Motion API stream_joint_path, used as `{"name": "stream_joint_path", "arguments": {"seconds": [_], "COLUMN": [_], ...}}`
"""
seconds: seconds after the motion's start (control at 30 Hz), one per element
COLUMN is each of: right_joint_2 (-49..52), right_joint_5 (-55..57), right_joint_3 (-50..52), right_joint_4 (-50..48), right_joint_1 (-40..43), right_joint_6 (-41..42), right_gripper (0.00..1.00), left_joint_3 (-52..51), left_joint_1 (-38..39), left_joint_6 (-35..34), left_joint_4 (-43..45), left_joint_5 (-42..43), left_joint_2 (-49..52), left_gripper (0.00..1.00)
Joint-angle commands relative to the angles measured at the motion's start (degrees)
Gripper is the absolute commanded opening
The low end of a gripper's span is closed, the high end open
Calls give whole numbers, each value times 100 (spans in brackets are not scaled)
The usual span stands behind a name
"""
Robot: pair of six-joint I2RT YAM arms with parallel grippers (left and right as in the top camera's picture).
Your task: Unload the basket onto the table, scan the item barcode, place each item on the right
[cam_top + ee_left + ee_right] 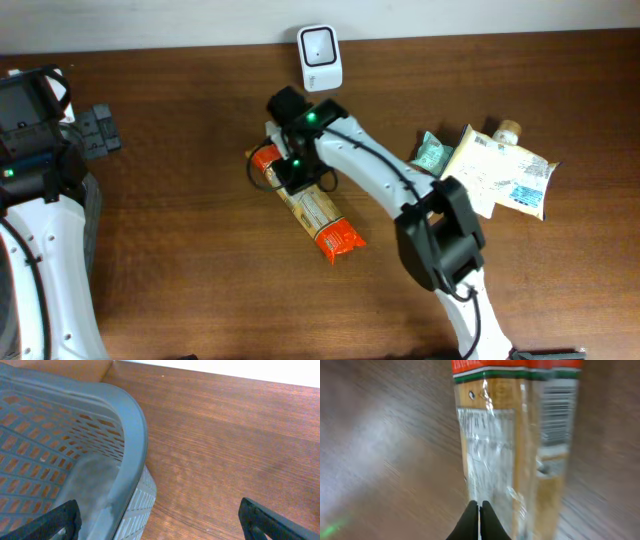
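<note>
Overhead: a long clear packet (322,218) with orange ends lies slantwise on the brown bench (180,230) in the middle of the frame. Its upper-left end is under the right hand (292,172). The right arm (380,170) reaches to it from the lower right. A white scanner (319,57) stands at the top centre against the wall, near the hand and apart from the packet. At the right of the frame lie a green pouch (431,152) and, just beside it, a pale yellow pack (500,172). The left arm (45,260) is at the left edge, well apart from the packet.

Left wrist: the left hand (160,510) is spread wide, one dark fingertip in each bottom corner and nothing between them. A grey slotted basket (125,425) fills the left of the frame and stands on the bench.

Right wrist: the picture is blurred. The right hand's fingers (468,522) are pressed together at the bottom centre, their tips right at the packet's clear film. I cannot tell whether any film is caught between them. The barcode (557,412) shows at the upper right of the packet, just under its orange band
</note>
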State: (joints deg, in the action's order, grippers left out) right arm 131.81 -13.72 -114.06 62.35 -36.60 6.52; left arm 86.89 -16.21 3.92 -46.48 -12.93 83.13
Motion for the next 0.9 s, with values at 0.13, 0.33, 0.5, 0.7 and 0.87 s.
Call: {"name": "stream_joint_path", "arguments": {"seconds": [0.13, 0.33, 0.5, 0.7, 0.87], "right_joint_2": [485, 4, 339, 483, 374], "right_joint_5": [-140, 232, 33, -468, -413], "right_joint_3": [2, -1038, -251, 103, -164], "right_joint_4": [-79, 557, 264, 4, 269], "right_joint_1": [-52, 439, 201, -439, -114], "right_joint_6": [562, 446, 643, 638, 177], "right_gripper": [4, 7, 13, 62, 68], "left_joint_3": [17, 17, 17, 17, 17], "left_joint_1": [-26, -26, -26, -26, -26], "left_joint_6": [92, 92, 92, 92, 92], "left_joint_4": [9, 9, 9, 9, 9], "left_joint_5": [-20, -20, -20, -20, -20], "left_joint_2": [-44, -44, -44, -44, -44], "left_gripper": [99, 99, 99, 99, 99]}}
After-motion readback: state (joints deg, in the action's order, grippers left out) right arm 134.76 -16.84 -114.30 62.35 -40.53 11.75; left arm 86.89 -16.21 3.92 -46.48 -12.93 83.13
